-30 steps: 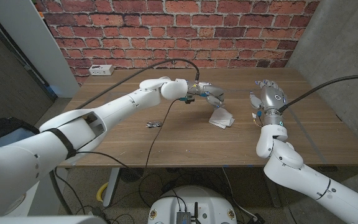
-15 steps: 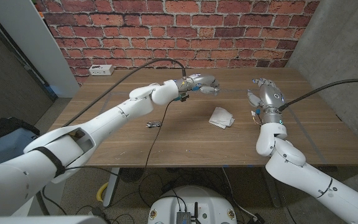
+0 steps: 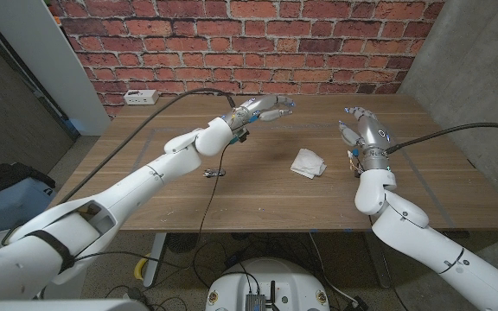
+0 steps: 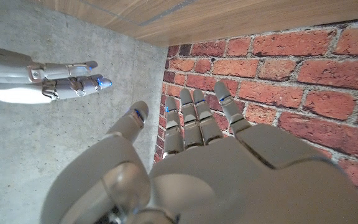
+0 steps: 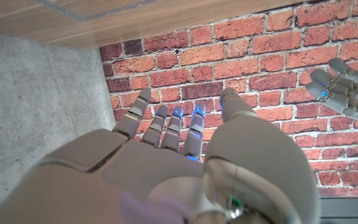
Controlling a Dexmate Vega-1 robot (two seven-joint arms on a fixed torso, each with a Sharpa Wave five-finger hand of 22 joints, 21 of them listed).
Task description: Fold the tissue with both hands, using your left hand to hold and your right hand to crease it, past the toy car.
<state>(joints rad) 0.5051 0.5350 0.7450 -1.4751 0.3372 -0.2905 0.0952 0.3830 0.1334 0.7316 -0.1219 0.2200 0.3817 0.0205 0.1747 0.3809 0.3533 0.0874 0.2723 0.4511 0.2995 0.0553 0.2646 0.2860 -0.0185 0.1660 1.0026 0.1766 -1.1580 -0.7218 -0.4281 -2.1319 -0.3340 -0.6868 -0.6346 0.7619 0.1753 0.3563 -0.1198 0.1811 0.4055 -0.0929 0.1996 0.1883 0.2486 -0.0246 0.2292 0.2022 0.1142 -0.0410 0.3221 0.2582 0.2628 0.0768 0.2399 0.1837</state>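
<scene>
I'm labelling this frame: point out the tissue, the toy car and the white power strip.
tissue (image 3: 308, 162), head view, middle of the crumpled white sheet.
toy car (image 3: 213, 174), head view, middle of the small dark body.
white power strip (image 3: 140, 97), head view, its top face.

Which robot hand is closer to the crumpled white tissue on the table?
The right hand, raised just beside the crumpled white tissue. The left hand hangs farther off, up toward the brick wall.
</scene>
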